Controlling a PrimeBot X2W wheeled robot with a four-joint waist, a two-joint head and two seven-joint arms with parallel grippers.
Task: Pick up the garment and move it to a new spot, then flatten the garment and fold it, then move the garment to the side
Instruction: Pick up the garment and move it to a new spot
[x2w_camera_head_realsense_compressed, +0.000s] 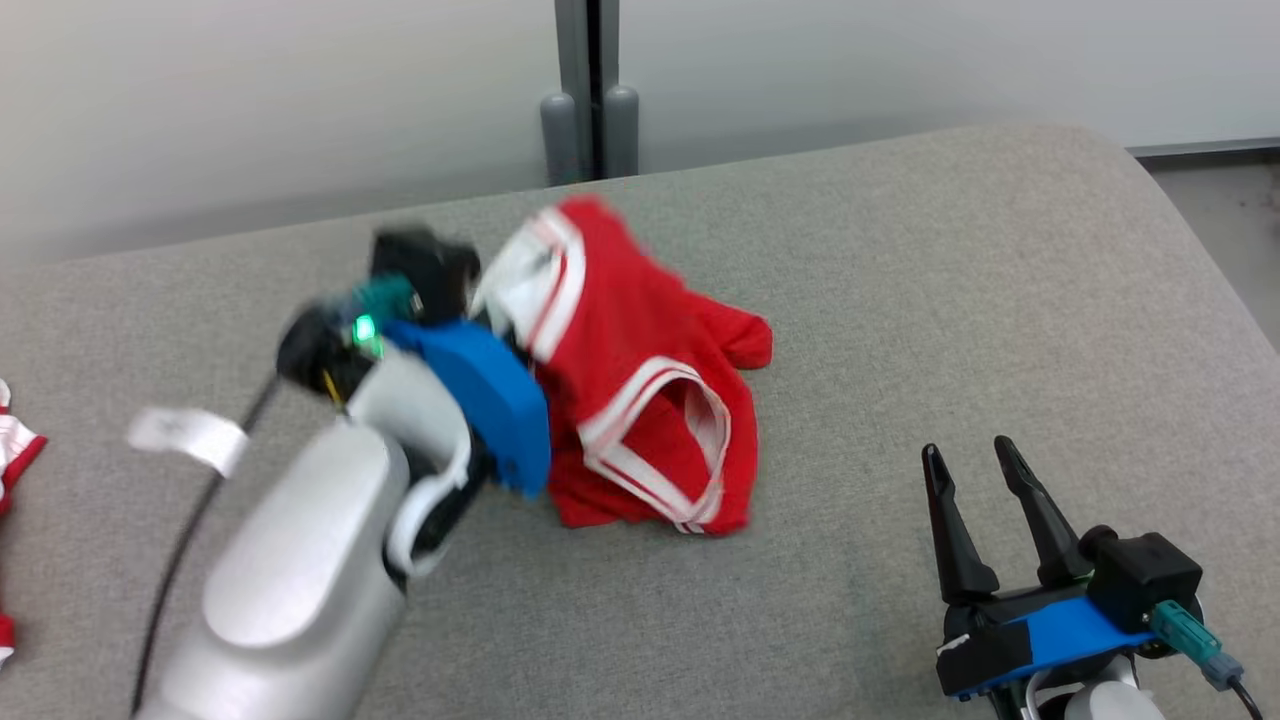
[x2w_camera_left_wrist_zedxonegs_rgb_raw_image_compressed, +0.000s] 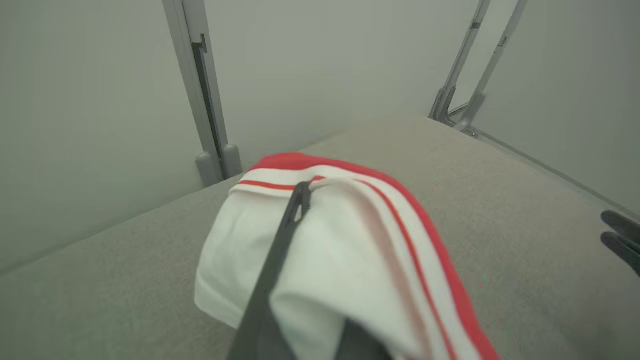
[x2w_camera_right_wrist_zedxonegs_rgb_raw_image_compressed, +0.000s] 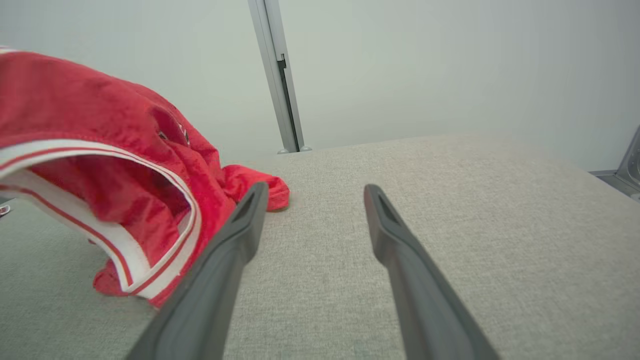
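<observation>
A red garment (x2w_camera_head_realsense_compressed: 640, 390) with white, red-striped trim lies bunched in the middle of the grey padded table (x2w_camera_head_realsense_compressed: 900, 300). Its upper left part is raised. In the left wrist view my left gripper (x2w_camera_left_wrist_zedxonegs_rgb_raw_image_compressed: 301, 194) is shut on the garment (x2w_camera_left_wrist_zedxonegs_rgb_raw_image_compressed: 340, 250), pinching the white trim band, and the cloth drapes over the fingers. My left wrist (x2w_camera_head_realsense_compressed: 440, 330) sits just left of the cloth in the head view. My right gripper (x2w_camera_head_realsense_compressed: 968, 458) stands open and holds nothing near the table's front right. In the right wrist view the right gripper (x2w_camera_right_wrist_zedxonegs_rgb_raw_image_compressed: 312, 192) is beside the garment (x2w_camera_right_wrist_zedxonegs_rgb_raw_image_compressed: 100, 150).
Another red and white cloth (x2w_camera_head_realsense_compressed: 12, 450) pokes in at the table's left edge. A white tag (x2w_camera_head_realsense_compressed: 188, 437) hangs on my left arm's cable. A grey post (x2w_camera_head_realsense_compressed: 590, 100) stands against the wall behind the table. The floor (x2w_camera_head_realsense_compressed: 1230, 220) drops off at the far right.
</observation>
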